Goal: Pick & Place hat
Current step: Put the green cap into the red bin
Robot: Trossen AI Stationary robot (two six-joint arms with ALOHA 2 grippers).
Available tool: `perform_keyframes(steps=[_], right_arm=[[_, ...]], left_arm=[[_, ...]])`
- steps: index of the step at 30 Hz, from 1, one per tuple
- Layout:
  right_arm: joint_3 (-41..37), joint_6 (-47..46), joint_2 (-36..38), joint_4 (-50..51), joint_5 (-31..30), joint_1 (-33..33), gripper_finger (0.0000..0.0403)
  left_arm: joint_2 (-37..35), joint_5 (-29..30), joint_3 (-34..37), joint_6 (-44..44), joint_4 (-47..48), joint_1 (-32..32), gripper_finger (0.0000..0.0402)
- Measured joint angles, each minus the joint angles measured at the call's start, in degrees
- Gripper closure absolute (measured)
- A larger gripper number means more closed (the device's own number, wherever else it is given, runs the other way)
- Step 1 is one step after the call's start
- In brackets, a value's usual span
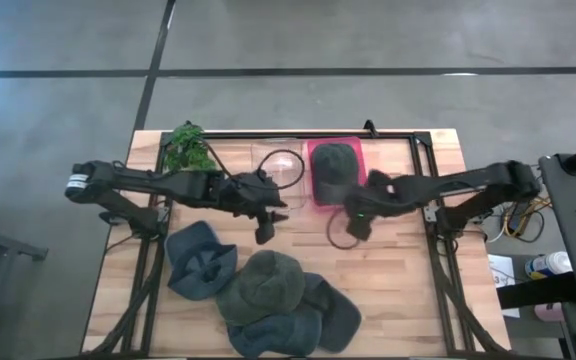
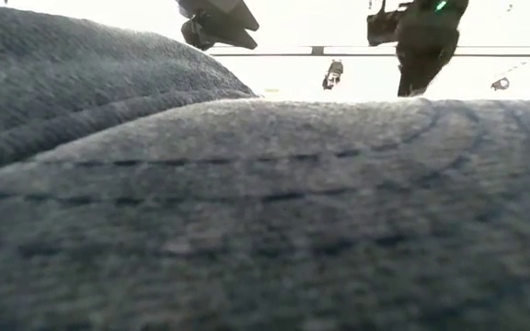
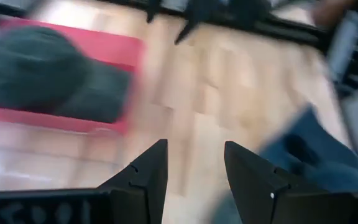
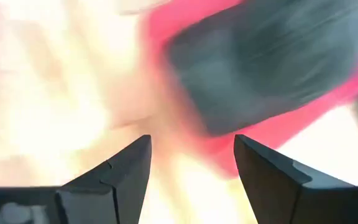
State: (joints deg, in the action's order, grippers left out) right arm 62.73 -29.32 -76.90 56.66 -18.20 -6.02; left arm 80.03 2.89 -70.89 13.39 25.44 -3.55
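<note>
A dark green hat (image 1: 334,166) lies on a pink tray (image 1: 360,152) at the table's far middle. Several more hats lie in a pile near the front edge: a blue one (image 1: 200,262), a green one (image 1: 263,285) and blue ones (image 1: 313,318) under it. My left gripper (image 1: 265,230) hovers open and empty between the tray and the pile; its wrist view shows its open fingers (image 3: 194,149), the tray's hat (image 3: 39,71) and a blue hat (image 3: 316,155). My right gripper (image 1: 353,226) hovers open and empty just in front of the tray (image 4: 191,140).
A green plant (image 1: 188,148) and a clear container (image 1: 278,165) stand at the far left of the tray. A dark cable loop hangs from my right arm. Blue hat cloth (image 2: 265,211) fills the low view.
</note>
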Motion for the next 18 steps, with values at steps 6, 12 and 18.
perform_keyframes(steps=[6, 12, 18], right_arm=[[-6.8, -17.2, 4.5, -10.8, 9.1, -8.5, 0.0177], [-11.5, -25.6, 4.5, -20.8, 6.8, -14.1, 0.0177], [-14.2, -27.7, 4.5, -25.8, 4.0, -15.5, 0.0177]], left_arm=[[2.2, -15.7, 1.0, -1.8, 6.6, -2.1, 0.025], [4.9, -17.5, 2.5, -6.2, 16.0, -6.1, 0.025], [8.2, -11.9, 2.2, -17.4, 14.7, -9.8, 0.025]])
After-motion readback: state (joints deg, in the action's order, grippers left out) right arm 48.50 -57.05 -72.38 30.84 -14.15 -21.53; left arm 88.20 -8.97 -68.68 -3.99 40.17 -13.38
